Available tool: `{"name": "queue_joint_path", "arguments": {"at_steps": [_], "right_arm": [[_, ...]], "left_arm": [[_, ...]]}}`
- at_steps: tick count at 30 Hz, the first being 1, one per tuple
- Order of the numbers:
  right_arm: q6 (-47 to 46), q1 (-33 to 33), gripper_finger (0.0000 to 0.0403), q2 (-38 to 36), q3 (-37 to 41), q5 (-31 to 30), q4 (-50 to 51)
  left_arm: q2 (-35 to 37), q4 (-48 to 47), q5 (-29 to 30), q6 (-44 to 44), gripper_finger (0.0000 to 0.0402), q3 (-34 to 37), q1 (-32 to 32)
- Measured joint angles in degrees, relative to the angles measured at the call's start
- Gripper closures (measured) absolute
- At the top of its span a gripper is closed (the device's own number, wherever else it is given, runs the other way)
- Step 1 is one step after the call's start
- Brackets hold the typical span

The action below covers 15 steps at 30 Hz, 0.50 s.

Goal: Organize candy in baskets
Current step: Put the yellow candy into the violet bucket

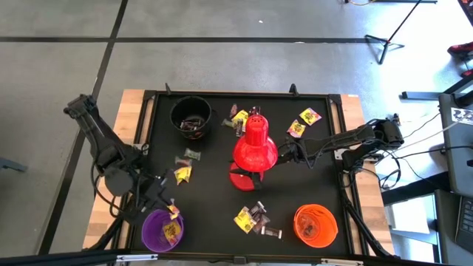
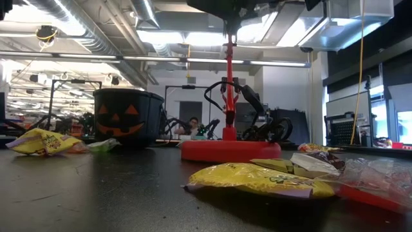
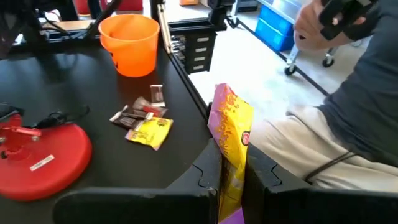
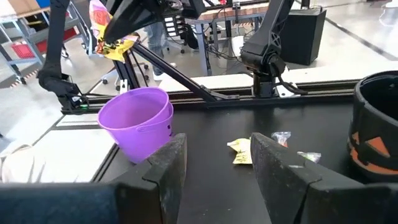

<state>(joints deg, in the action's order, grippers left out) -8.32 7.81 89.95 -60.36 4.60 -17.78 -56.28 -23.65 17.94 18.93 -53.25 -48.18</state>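
Observation:
A yellow candy (image 3: 229, 134) sits in my shut left gripper (image 3: 231, 186), over the far rim of the purple basket (image 1: 162, 230) at the table's near left. That basket holds another yellow candy (image 1: 171, 233). The black basket (image 1: 191, 117) stands at the far left, the orange basket (image 1: 315, 225) at the near right. Loose candy lies in clusters (image 1: 253, 219), (image 1: 304, 121), (image 1: 239, 118) and singly (image 1: 182, 174). My right gripper (image 4: 214, 165) hovers open beside the red lamp (image 1: 255, 150), with nothing between its fingers. My left gripper pinches the yellow candy's wrapper (image 3: 227, 177) between its two fingers at one end. The rest of the wrapper sticks out past the fingertips. The fingers slant downward from the table's left side. The candy (image 4: 107, 36) is lifted clear, above the purple basket (image 4: 138, 121).
The red lamp stands mid-table on its round base (image 2: 230, 149). A seated person (image 3: 351, 106) is close to the table's near edge. Three more sweets (image 4: 243, 151), (image 4: 309, 157) lie between the purple and black baskets. A raised black rim (image 1: 341, 140) runs around the table.

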Motion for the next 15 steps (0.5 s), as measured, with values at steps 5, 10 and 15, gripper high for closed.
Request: {"name": "queue_joint_path", "arguments": {"at_steps": [5, 10, 15], "right_arm": [[2.71, 0.00, 0.0223, 0.00, 0.00, 0.98, 0.10], [4.35, 0.02, 0.0223, 0.02, 0.00, 1.05, 0.35], [4.34, 0.05, 0.0223, 0.35, 0.00, 1.06, 0.43]], "left_arm": [[-1.21, 0.01, 1.65, 0.38, 0.0384, -0.09, 0.02], [-2.31, -0.14, 4.83, 2.79, 0.0384, -0.09, 0.04], [-4.44, -0.28, 5.45, 5.00, 0.0384, -0.09, 0.04]]}}
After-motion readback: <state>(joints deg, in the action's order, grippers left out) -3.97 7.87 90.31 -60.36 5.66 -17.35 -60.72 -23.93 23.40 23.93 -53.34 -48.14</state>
